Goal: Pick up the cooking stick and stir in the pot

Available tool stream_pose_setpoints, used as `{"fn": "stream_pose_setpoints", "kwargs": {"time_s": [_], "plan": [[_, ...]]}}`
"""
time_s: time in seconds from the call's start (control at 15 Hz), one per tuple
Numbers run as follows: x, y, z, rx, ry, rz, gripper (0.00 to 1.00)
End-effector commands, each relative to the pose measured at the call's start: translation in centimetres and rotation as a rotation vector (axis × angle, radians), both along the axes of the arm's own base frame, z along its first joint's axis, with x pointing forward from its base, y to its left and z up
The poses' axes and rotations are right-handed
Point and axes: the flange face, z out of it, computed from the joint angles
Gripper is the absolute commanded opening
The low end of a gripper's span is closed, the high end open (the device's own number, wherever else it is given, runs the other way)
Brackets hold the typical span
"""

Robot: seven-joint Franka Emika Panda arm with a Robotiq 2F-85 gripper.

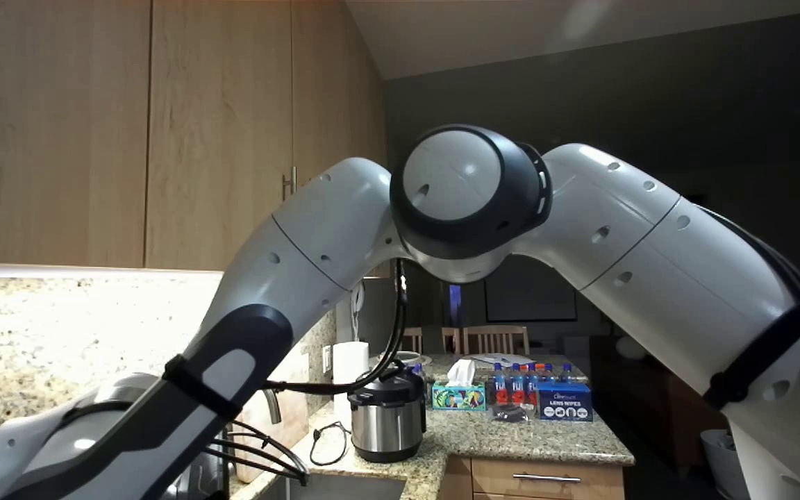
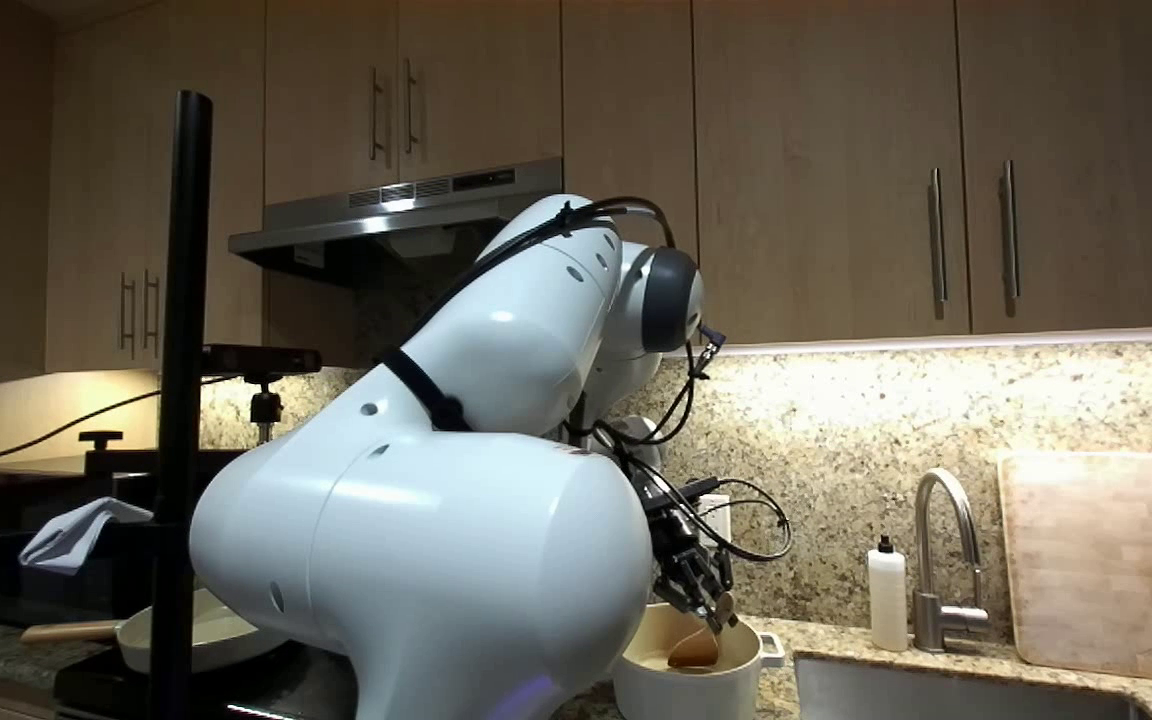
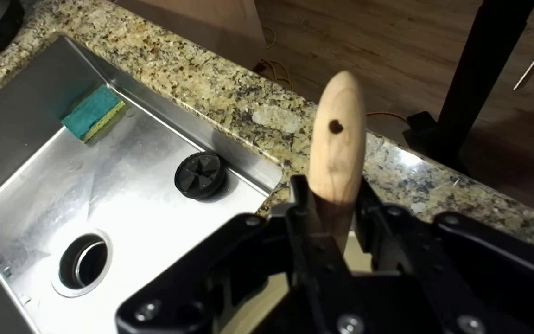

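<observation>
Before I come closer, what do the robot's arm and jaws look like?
The arm is glossy white, in thick rounded sections with small dimples. One joint has a pale round cap in a dark ring. Black cables run along it, and black straps wrap around it. The jaws are black linked bars with silvery screws.

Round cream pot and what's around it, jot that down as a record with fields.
Grasp: black two-fingered tool shut on the pale wooden cooking stick
Stirring end: brown blade, inside the round cream pot
Pot's place: beside the stainless steel sink
In sink: teal-and-yellow sponge, round black disc
Near sink: silver curved faucet, white bottle with black top
</observation>
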Motion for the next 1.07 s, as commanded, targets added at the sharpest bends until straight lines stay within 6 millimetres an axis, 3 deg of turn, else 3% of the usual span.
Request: {"fn": "stream_pose_setpoints", "kwargs": {"time_s": [0.0, 0.4, 0.67, 1.0], "plan": [[0.5, -2.5, 1.2, -0.021, 0.003, -0.042, 0.09], [-1.0, -4.6, 1.8, -0.063, 0.039, -0.036, 0.09], [-3.0, -2.9, 1.0, -0.088, 0.099, 0.013, 0.09], [-2.5, -0.9, -0.9, -0.153, 0.155, 0.013, 0.09]]}}
